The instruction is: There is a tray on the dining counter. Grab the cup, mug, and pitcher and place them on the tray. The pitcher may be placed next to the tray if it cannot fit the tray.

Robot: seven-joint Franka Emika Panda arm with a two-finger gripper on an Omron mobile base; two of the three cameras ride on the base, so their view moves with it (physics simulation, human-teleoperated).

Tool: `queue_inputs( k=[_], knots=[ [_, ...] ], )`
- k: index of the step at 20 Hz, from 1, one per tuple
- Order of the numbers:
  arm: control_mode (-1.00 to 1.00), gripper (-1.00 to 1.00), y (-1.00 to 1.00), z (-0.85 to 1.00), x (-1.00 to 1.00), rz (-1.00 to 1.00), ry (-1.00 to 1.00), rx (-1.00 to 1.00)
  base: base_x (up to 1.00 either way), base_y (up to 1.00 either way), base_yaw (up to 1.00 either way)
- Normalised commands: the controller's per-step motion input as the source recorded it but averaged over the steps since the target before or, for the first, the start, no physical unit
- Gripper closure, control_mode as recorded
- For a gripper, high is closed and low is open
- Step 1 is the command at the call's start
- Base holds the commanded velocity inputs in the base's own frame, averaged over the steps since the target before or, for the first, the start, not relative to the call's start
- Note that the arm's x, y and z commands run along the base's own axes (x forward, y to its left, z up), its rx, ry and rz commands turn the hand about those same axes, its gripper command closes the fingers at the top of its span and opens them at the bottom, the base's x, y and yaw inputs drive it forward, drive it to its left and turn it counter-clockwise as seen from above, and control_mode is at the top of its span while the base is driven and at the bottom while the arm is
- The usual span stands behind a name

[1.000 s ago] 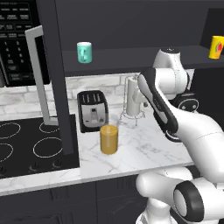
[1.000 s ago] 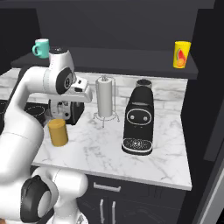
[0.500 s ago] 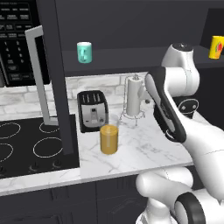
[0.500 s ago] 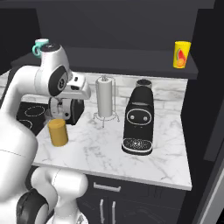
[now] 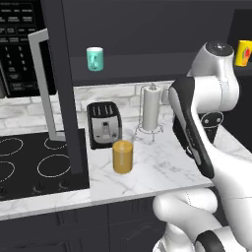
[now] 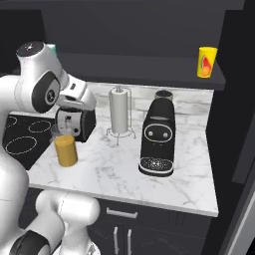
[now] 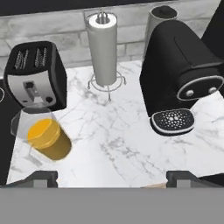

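Pitcher [image 7: 46, 136] is sitting on the marble bench [image 7: 122, 140], down-left of my tool [image 7: 111, 177], right by the toaster [image 7: 36, 74]. My tool's spread wide, gripping nothing. Paper towel roll [image 7: 103, 48] straight ahead, coffee machine [image 7: 179, 74] off right.
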Motion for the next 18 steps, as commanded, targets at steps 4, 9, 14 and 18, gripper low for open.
queue_inputs(
  k=[4,9,14,18],
  knots=[
    [-1.0,-1.0,-0.24,0.46,-0.04,-0.32,-0.05,0.12,0.0,0.0,0.0],
    [-1.0,-1.0,-0.42,0.27,-0.09,-0.3,-0.1,0.25,0.0,0.0,0.0],
    [-1.0,-1.0,-0.61,0.1,-0.05,-0.27,-0.17,0.36,0.0,0.0,0.0],
    [-1.0,-1.0,-0.47,0.0,-0.03,-0.29,-0.25,0.35,0.0,0.0,0.0]
  ],
)
